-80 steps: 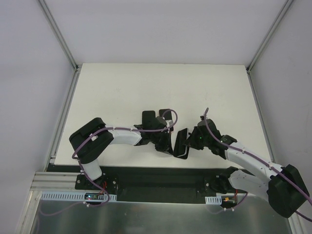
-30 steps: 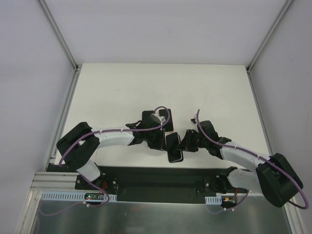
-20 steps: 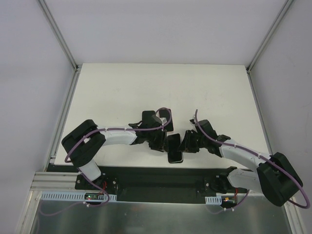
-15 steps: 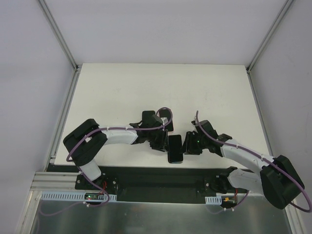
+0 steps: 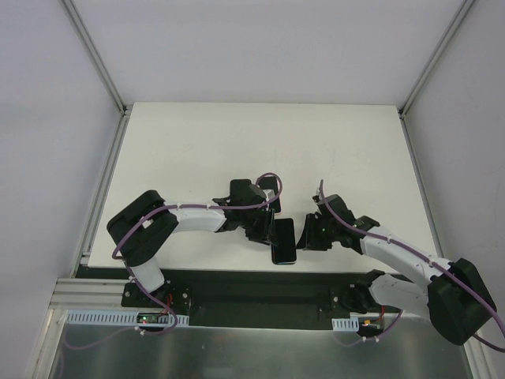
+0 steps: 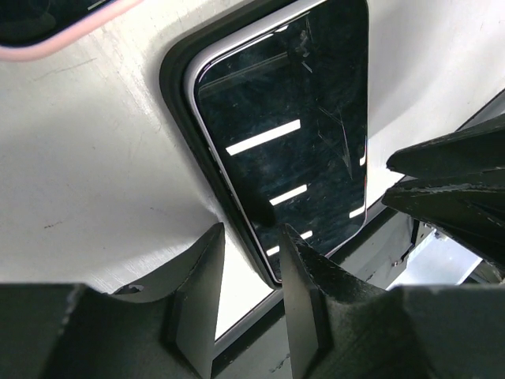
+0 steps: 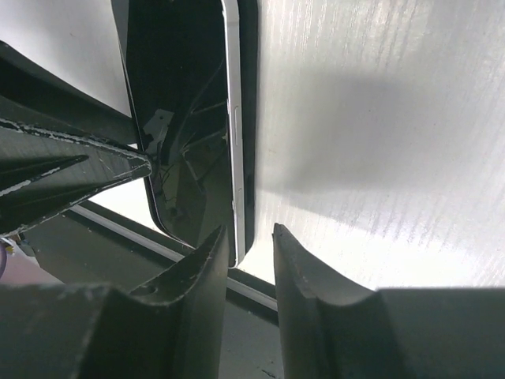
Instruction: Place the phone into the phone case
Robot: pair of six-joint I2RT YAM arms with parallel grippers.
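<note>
Pink-rimmed object [image 6: 39,20] (cropped) lies on white table [image 5: 197,150].

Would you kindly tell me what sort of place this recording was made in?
Probably a robotics lab test cell: plain white walls with aluminium rails enclose a white table, with arm bases bolted along its near edge.

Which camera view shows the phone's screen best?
The left wrist view: the phone fills much of the frame, screen facing the camera. The right wrist view shows it obliquely, with one side edge; the top view shows it small.
</note>
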